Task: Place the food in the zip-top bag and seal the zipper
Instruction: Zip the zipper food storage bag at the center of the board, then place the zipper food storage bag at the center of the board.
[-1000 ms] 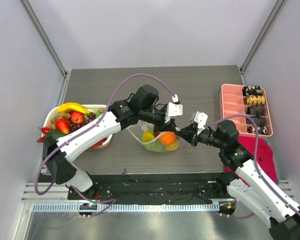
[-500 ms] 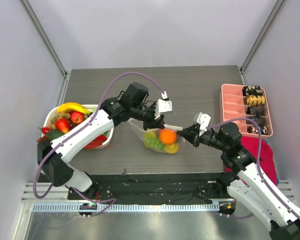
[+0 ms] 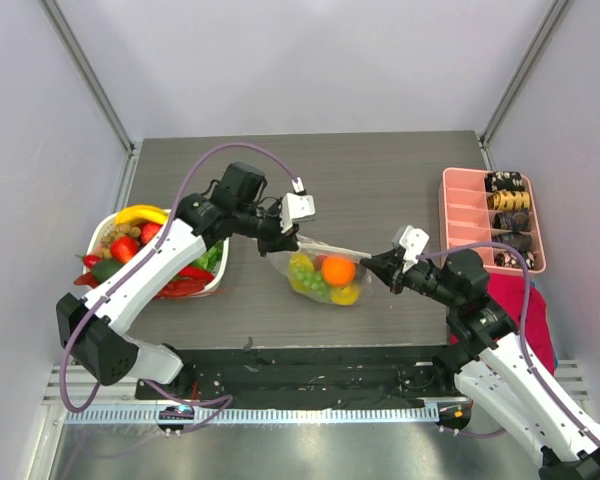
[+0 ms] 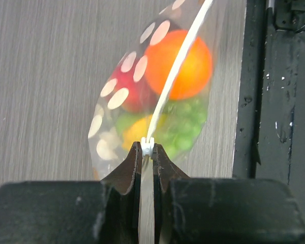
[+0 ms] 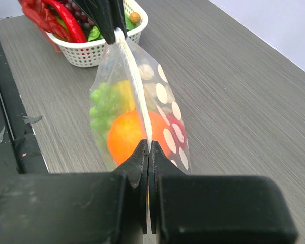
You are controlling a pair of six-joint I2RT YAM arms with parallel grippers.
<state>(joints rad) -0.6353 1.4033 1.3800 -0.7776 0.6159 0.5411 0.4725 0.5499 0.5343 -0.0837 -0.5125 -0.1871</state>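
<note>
Soft, slippery bag (image 3: 306, 282), frame centre, weighted by food (image 3: 337, 270). Taut zipper (image 4: 178, 66) pinched at one end by right tool, with left tool (image 4: 147, 152) on the slider partway along; hold judged best taken on that stiffer strip.

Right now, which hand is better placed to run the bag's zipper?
Left. The left hand is shut on the white slider partway along the zipper, while the right hand only pinches the far end, bracing the bag.

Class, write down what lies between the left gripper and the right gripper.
The zip-top bag with the food inside is there, its zipper stretched from left gripper to right gripper, clearest in the top external view.
</note>
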